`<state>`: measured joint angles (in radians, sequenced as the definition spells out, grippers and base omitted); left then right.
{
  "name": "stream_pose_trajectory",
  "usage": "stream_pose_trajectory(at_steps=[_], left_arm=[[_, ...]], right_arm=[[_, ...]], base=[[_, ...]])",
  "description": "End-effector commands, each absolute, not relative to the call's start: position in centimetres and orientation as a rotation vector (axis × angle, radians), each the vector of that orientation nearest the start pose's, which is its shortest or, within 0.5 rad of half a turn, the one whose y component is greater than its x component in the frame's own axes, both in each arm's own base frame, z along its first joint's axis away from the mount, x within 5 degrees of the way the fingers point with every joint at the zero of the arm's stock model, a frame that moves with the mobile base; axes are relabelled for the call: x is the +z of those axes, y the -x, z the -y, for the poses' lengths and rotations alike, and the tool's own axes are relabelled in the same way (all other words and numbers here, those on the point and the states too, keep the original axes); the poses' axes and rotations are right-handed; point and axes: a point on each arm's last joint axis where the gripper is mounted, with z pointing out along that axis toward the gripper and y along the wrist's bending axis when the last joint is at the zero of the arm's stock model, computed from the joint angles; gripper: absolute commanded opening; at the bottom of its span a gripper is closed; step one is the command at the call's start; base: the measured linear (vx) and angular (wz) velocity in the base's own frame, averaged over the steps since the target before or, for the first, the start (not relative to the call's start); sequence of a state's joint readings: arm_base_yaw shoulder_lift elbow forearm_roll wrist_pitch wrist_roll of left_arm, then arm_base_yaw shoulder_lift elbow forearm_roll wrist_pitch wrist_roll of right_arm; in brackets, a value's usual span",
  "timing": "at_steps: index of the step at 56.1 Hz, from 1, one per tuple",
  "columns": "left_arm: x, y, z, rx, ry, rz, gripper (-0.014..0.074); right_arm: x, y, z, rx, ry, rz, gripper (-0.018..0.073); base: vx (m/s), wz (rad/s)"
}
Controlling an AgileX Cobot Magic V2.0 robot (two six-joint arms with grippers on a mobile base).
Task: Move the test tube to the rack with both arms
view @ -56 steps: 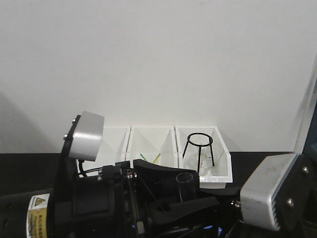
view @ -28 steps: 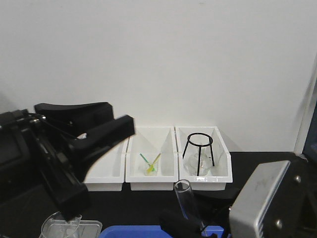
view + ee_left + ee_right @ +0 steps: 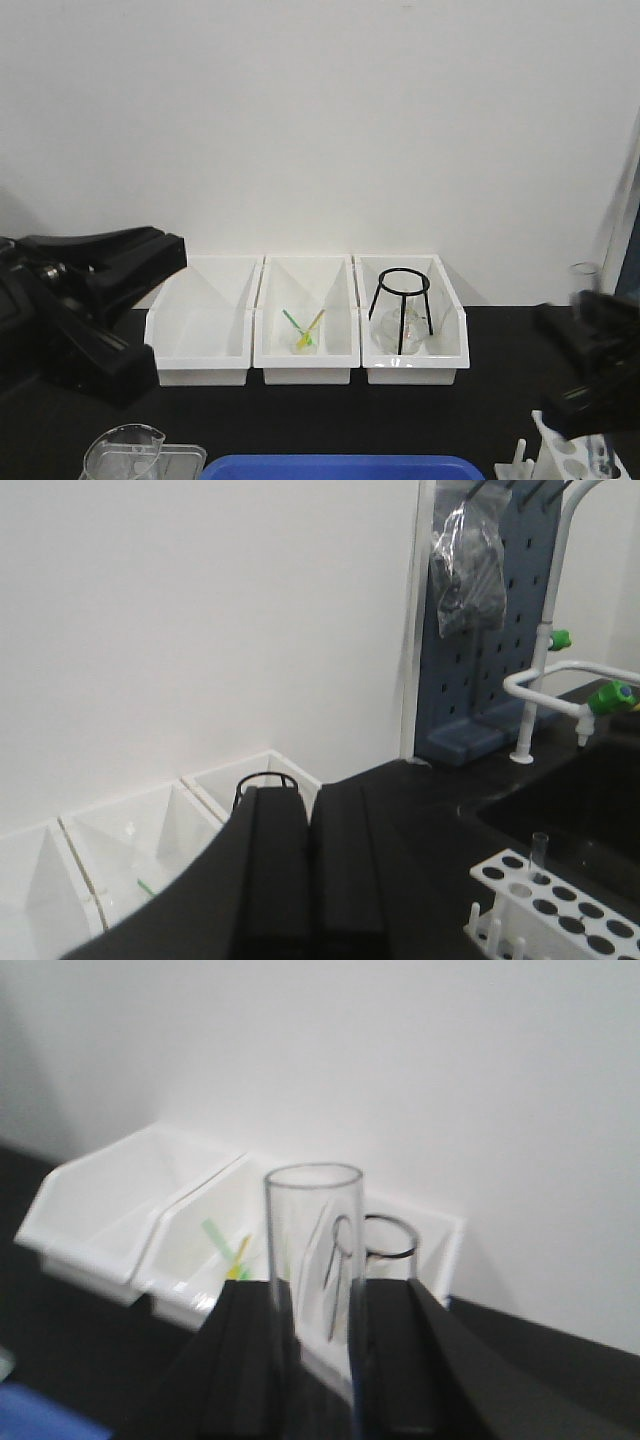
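Nothing readable in any of these shots tbh; no labels, brand names, numbers or signs that I can make out. The white bins [image 3: 305, 375], the rack [image 3: 565, 905] and the blue pegboard [image 3: 490, 660] all look plain from these angles; if there's any print on them, it's too small or blurry to tell.

The test tube [image 3: 313, 1250], clear glass with an open round rim, stood upright, clamped between the two black fingers of the right gripper [image 3: 315, 1360]. Its upper part rose above them and its lower end was hidden. The white rack [image 3: 570, 905], pierced with rows of round holes, sat below that gripper, seemingly clear of the tube. It lay lower and rightward of the closed, empty left gripper [image 3: 310, 870].
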<state>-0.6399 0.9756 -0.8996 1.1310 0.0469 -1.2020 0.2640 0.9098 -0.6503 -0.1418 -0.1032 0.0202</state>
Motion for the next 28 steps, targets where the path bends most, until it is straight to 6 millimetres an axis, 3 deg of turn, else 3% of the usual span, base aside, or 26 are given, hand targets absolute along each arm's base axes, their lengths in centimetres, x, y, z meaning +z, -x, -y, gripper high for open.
stream_pose_trajectory(at_steps=[1,12,28], left_arm=[[40.6,-17.0,12.5,-0.553,-0.426,-1.525,-0.0008],[39.4,-17.0,12.7,-0.558,-0.445,-1.553,-0.0006],[39.4,-16.9,12.8,-0.575,-0.459,-1.541,-0.0006]], right_arm=[[35.9,-18.0,-2.7,0.092,0.158,-1.319,-0.0008],[31.4,-16.1,1.0,0.08,-0.079,-1.169,-0.0008],[28.1,-16.4,1.3,0.128,-0.104,-1.113,-0.0008]], base=[[0.0,0.0],[0.0,0.0],[0.0,0.0]])
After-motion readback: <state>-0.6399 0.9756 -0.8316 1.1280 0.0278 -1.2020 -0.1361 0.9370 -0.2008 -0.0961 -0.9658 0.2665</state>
